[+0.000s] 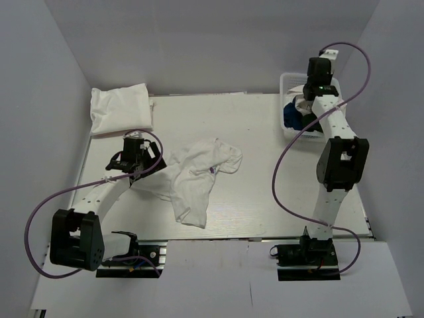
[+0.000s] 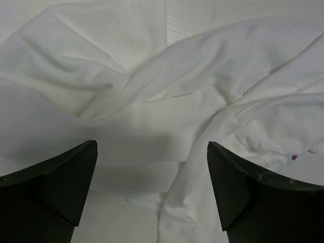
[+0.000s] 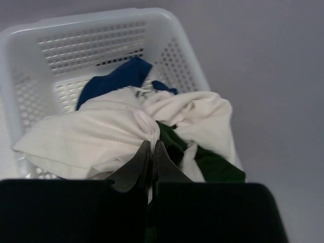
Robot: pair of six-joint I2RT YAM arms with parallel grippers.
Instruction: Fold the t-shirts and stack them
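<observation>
Nearest, the left gripper point(image 2: 152, 147) hangs low over the loose shirt point(image 1: 195, 175), its fingers point(image 2: 66, 177) spread wide with nothing between them but the cloth underneath. That shirt is white and lies crumpled in the middle of the table point(image 1: 258, 132), twisted into ridges and folds, with one part trailing toward the near edge and a sleeve reaching right. A small purple mark point(image 1: 212, 171) shows on it. In the top view the gripper sits over the shirt's left edge; whether the tips touch the cloth cannot be told.

Farther off on the right, the right arm stretches to the basket point(image 1: 286, 83), which stands at the table's far right corner. The right gripper point(image 3: 152, 144) is above it, tips pressed together and pinching a bunched fold of the white shirt point(image 3: 91, 134) that lies uppermost. A blue shirt point(image 3: 116, 78) lies beside that, against the basket's left wall. A green shirt point(image 3: 212, 167) shows on the near side of the gripper, partly under white cloth.

At the far left corner lies the pile point(image 1: 120, 109) of folded white cloth, well apart from both grippers.
</observation>
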